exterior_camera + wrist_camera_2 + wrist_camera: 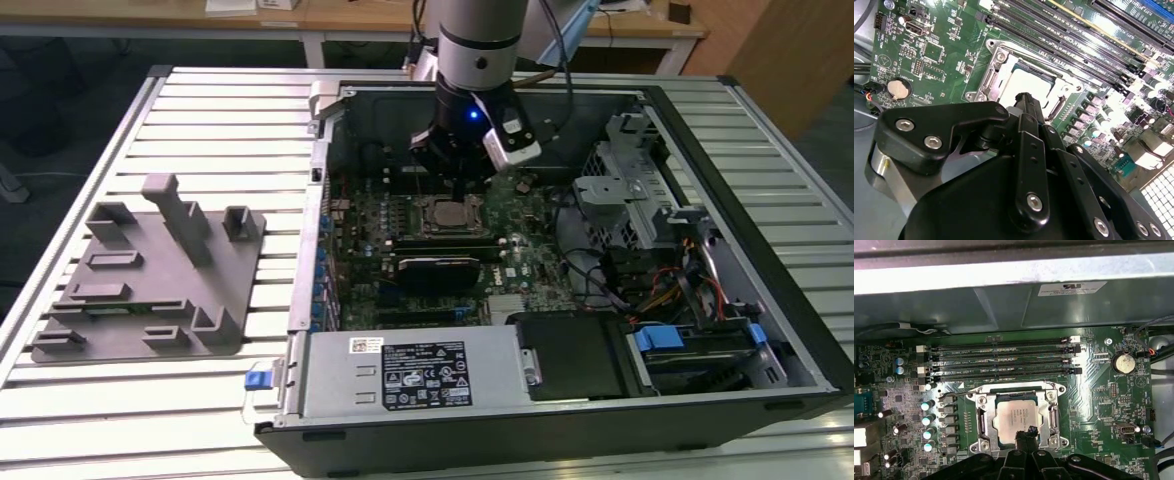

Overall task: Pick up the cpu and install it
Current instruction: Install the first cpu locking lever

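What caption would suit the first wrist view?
Claw poised by the cpu lying in the motherboard socket.

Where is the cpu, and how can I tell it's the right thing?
Look inside the open computer case at the big green motherboard. Next to the long black memory slots is a metal frame, and the cpu lies flat inside it. It is the only smooth silvery square there, with a thin pale rim.

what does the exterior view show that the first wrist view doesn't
Exterior view: the whole open computer case, its power supply, and a grey fixture beside it on the slatted table. First wrist view: the coin battery and small capacitors near the socket. Both: the cpu lying in that socket, the gripper close over it.
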### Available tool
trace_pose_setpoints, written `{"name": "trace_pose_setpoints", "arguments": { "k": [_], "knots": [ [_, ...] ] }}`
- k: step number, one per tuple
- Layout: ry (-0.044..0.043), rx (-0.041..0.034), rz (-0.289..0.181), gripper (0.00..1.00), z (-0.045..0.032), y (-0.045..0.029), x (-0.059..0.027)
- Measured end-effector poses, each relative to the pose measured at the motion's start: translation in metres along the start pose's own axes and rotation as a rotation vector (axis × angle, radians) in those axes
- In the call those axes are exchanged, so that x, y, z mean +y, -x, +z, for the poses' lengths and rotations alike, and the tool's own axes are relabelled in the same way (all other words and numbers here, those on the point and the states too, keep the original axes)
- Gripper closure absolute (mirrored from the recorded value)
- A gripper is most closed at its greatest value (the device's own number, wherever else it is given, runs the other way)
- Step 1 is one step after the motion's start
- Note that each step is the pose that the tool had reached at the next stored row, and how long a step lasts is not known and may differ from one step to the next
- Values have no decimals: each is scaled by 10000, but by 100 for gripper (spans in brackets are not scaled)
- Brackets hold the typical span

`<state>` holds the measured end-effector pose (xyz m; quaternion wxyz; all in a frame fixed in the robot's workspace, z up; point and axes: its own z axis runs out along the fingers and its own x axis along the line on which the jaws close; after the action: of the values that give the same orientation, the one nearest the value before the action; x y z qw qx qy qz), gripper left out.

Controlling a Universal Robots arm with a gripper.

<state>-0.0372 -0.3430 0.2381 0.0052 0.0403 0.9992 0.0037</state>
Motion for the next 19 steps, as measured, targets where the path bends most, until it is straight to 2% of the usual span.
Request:
{"name": "trace_pose_setpoints", "arguments": {
  "k": [19],
  "knots": [
    [0,0,1,89,-4,-352,-29]
  ]
}}
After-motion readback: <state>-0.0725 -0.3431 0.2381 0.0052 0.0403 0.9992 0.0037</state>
